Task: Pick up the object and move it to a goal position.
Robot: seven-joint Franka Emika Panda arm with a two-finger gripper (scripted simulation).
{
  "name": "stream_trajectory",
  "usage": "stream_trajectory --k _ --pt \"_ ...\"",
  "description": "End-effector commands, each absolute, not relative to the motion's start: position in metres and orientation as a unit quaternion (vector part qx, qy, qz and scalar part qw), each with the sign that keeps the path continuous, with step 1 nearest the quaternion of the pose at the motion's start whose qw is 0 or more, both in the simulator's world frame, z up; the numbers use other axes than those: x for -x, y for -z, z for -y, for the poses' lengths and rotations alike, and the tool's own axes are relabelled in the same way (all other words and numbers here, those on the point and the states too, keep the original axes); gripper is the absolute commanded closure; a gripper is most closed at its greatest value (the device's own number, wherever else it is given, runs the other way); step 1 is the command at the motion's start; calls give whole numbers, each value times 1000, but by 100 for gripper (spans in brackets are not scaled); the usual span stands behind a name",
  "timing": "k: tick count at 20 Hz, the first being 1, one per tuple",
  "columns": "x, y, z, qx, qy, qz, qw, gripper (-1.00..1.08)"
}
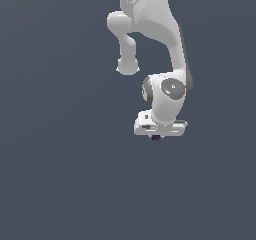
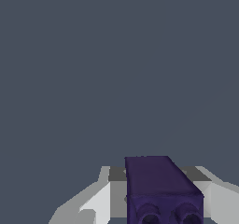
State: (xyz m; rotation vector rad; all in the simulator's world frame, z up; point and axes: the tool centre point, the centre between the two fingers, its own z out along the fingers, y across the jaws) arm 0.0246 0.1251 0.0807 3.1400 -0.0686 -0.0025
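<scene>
In the exterior view the white arm (image 1: 160,39) reaches down from the top of the frame, bent at its joints, its wrist turned so the claw (image 1: 157,135) points downward over a plain grey-blue ground. The dark purple block (image 1: 156,137) peeks out just beneath it. In the wrist view the claw pinches the block (image 2: 158,185) between its pale fingers (image 2: 95,204). No writing shows.

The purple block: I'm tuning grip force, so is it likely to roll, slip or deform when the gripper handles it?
The purple block shows flat faces and straight edges, so it probably won't roll. It looks rigid, with no visible sag. It sits between the white fingers of the gripper and looks small beside it, so it's probably light. The smooth sides might slip.
</scene>
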Motion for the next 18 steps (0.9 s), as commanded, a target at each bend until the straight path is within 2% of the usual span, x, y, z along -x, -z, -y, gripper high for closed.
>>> stream_trajectory --k 1,18 --pt "-17 -103 -137 -1000 0 21 0 108" --pt "34 -260 -225 -1000 0 21 1 108"
